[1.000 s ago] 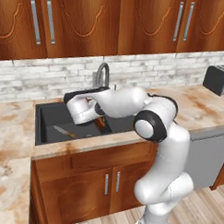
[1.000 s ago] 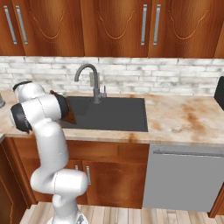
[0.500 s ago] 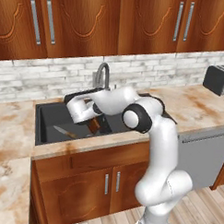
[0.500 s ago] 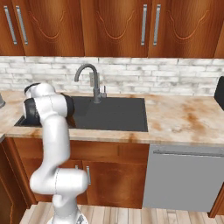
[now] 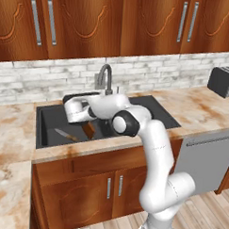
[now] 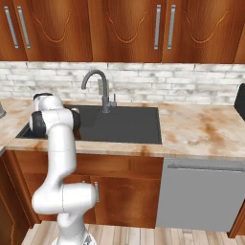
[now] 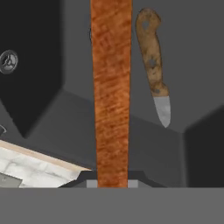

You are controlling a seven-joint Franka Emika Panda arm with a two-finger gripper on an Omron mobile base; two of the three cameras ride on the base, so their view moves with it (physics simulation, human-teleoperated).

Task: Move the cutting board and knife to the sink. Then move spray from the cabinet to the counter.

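My gripper point(image 7: 112, 181) is shut on the cutting board point(image 7: 111, 87), a reddish-brown wooden board seen edge-on and running up the middle of the hand view. In the left base view the board point(image 5: 90, 129) hangs below the hand inside the left half of the dark grey sink point(image 5: 152, 111). The knife point(image 7: 153, 65), with a brown handle and silver blade, lies flat on the sink floor beside the board, also seen as the knife point(image 5: 64, 134) near the basin's left front. The upper cabinet point(image 5: 92, 21) has its doors closed, so the spray is hidden. The counter point(image 5: 201, 108) surrounds the sink.
A curved grey faucet point(image 5: 106, 76) stands behind the basin, and the round drain point(image 7: 8, 62) is off to one side. A dark toaster point(image 5: 224, 81) sits at the far right of the counter. Lower drawers and a steel dishwasher front point(image 6: 206, 191) lie below.
The arm's elbow has swung left, and the hand with the cutting board has shifted a little left and lower in the sink. The knife has not moved.
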